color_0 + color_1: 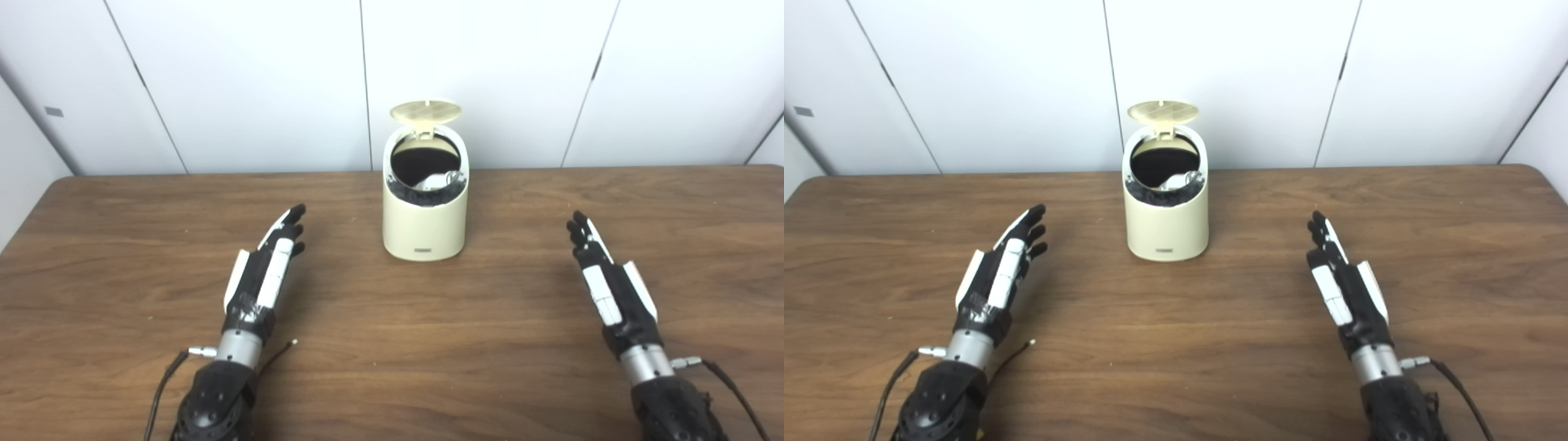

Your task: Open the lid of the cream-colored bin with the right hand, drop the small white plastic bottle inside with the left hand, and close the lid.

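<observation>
Bin point(425, 214) stands at the far centre of the worktop point(392, 343), lid point(425, 112) tipped up and back on its hinge — mouth open. Inside, against the dark liner, I see something white at the right of the opening; I judge it to be the bottle point(436, 179), though it is too small to be sure. No bottle lies anywhere on the worktop.

Left hand point(264, 267) hovers low, well left of the bin, fingers straight and slightly apart, holding nothing. Right hand point(603, 275) likewise, well right of the bin, fingers extended and empty. Neither touches the bin.

Judgement: open and drop steps look done; closing the lid remains.

Risks from here:
- The bin looks light and stands free — a push on the raised lid from the front could tip it backward or slide it toward the wall.
- A sideways approach by the right hand could clip the rim and turn the bin.
- If the white object rides high, the lid may not seat fully.
- The lid may spring back if pressed short of its latch.
</observation>
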Tool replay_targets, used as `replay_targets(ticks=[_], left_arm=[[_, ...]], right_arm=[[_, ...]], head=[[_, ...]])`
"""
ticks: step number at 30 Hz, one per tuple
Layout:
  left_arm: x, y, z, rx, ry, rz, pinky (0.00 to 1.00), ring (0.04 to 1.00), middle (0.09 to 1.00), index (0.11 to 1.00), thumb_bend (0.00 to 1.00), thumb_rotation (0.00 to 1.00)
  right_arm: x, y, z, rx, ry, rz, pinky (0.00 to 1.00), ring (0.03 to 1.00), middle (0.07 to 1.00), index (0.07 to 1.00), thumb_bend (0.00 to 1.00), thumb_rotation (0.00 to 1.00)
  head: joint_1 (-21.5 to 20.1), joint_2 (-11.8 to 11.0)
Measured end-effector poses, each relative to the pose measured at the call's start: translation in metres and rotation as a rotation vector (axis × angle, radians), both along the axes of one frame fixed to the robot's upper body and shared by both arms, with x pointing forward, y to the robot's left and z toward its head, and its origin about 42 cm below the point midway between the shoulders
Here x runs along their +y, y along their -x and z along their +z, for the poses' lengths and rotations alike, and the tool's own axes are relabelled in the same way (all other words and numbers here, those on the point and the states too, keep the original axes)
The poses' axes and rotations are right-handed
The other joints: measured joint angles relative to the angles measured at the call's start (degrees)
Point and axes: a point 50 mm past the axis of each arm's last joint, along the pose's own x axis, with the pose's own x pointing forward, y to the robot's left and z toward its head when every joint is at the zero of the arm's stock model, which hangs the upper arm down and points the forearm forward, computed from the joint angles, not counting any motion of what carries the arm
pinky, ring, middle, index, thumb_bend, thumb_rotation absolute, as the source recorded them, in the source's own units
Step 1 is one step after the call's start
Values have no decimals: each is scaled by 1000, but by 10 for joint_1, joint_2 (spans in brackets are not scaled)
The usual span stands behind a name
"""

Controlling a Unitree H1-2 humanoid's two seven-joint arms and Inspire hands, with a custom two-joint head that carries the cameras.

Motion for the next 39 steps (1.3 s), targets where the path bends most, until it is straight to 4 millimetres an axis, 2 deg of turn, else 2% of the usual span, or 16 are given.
replay_targets(ticks=[2, 4, 5, 9, 17, 20, 23, 28, 33, 39], left_arm=[[-4, 5, -5, 13, 28, 4, 1000, 1000, 1000, 1000, 597, 1000], [-6, 7, -7, 11, 41, 11, 1000, 1000, 1000, 1000, 612, 1000], [-5, 8, -8, 11, 42, 14, 1000, 1000, 1000, 1000, 610, 1000], [-3, 8, -9, 11, 42, 21, 1000, 1000, 1000, 1000, 599, 1000], [-4, 10, -11, 3, 39, 27, 1000, 1000, 1000, 1000, 630, 1000], [-4, 10, -11, 4, 40, 32, 1000, 1000, 1000, 1000, 639, 1000], [-4, 10, -11, 4, 38, 38, 1000, 1000, 1000, 1000, 642, 1000], [-5, 10, -11, 5, 36, 38, 1000, 1000, 1000, 1000, 645, 1000], [-7, 10, -11, 6, 30, 38, 1000, 1000, 1000, 1000, 641, 1000], [-8, 10, -11, 6, 25, 37, 1000, 1000, 1000, 1000, 637, 1000]], right_arm=[[3, -9, 15, -33, 50, 17, 999, 1000, 982, 969, 711, 1000], [10, -19, 30, -69, 115, 46, 908, 958, 971, 959, 662, 1000], [15, -23, 37, -84, 145, 56, 901, 954, 970, 957, 652, 1000], [32, -43, 64, -114, 225, 76, 922, 959, 969, 949, 635, 1000], [55, -76, 113, -174, 325, 127, 892, 951, 959, 928, 614, 1000], [64, -91, 130, -204, 356, 143, 902, 957, 955, 923, 637, 1000], [73, -103, 140, -198, 395, 163, 921, 974, 961, 928, 667, 1000], [84, -115, 153, -207, 434, 174, 917, 969, 955, 918, 649, 1000], [93, -123, 166, -224, 505, 155, 956, 982, 961, 895, 653, 1000], [99, -130, 168, -220, 550, 151, 992, 1000, 975, 821, 651, 1000]], head=[[0, 2], [-3, 3], [-4, 2], [-9, 2], [-7, 2], [-7, 1], [-6, -1], [-4, -1], [-3, -1], [4, -3]])
